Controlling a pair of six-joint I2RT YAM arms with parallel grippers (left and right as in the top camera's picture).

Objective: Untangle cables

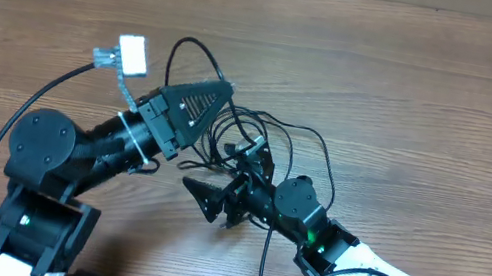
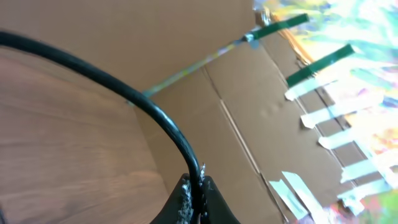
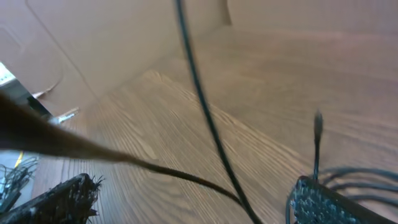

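Overhead: we see the cables (image 1: 261, 141) bunched on the wooden table (image 1: 419, 77) between the two arms. One loop rises to the tip of the left gripper (image 1: 224, 90), whose fingers are pressed together. The right gripper (image 1: 228, 181) sits at the lower edge of the tangle.

Left wrist: we see the left gripper (image 2: 198, 202) pinching one of the cables (image 2: 155, 115), which arcs away to the left in front of a cardboard wall (image 2: 249, 124).

Right wrist: we see the right gripper (image 3: 186, 205) spread wide. One of the cables (image 3: 205, 112) runs down between its fingers, and a small plug (image 3: 318, 121) stands above the right-hand finger.
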